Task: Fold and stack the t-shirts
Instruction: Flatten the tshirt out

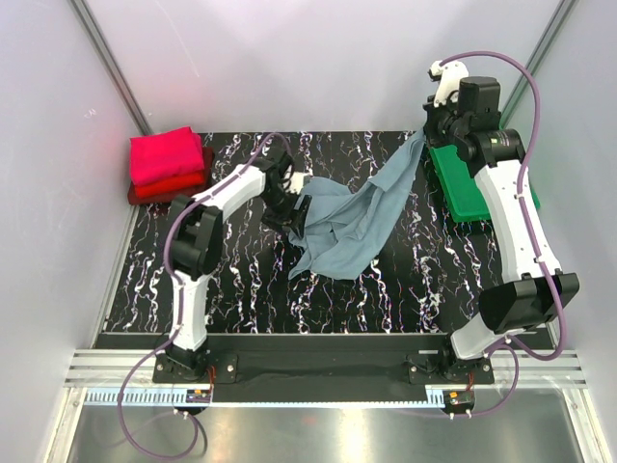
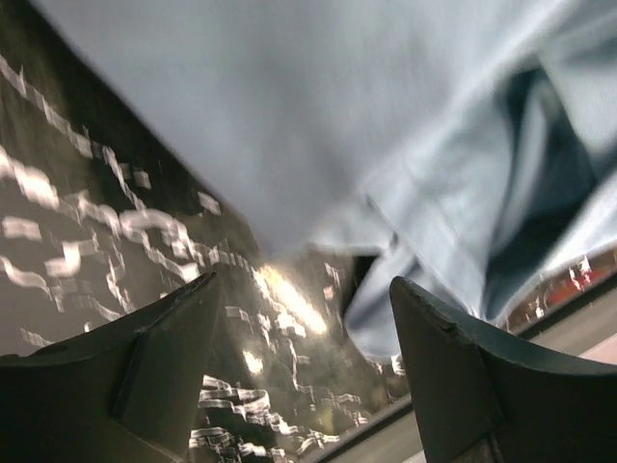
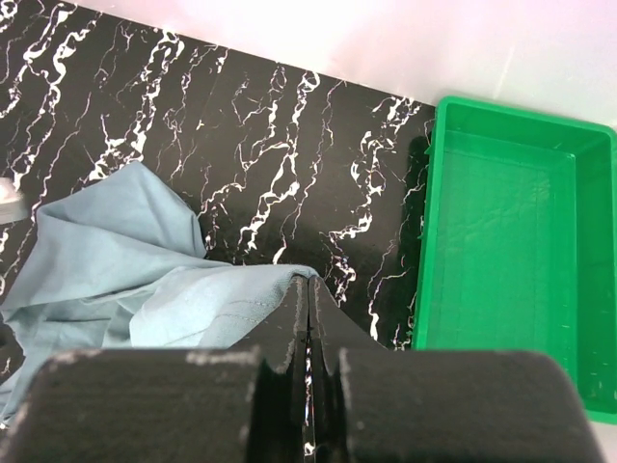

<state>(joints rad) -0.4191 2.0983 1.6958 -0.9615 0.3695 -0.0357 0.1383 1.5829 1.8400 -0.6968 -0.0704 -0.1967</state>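
Grey-blue t-shirt is unfolded and rumpled. Most of it lies mid-table on the black marbled table. One corner is drawn up and to the far right in a taut strip.

Right gripper is at the far right, raised above the table beside the green tray. In the right wrist view its fingers are pressed together, with the hem of the grey-blue t-shirt clamped between them. The cloth falls away to the left over the table. The green tray sits just to the right and holds nothing visible.

Left gripper is low at the shirt's left edge, near mid-table. In the left wrist view the left gripper is spread wide, both dark fingers apart, grasping nothing. The grey-blue cloth fills the view beyond the tips, with a folded hem hanging just off the right-hand finger. Cannot tell whether cloth touches either finger; the picture is blurred.

Far left corner: magenta-pink t-shirt, folded, sits on top of the folded red t-shirt. Both are well apart from the grey-blue one.
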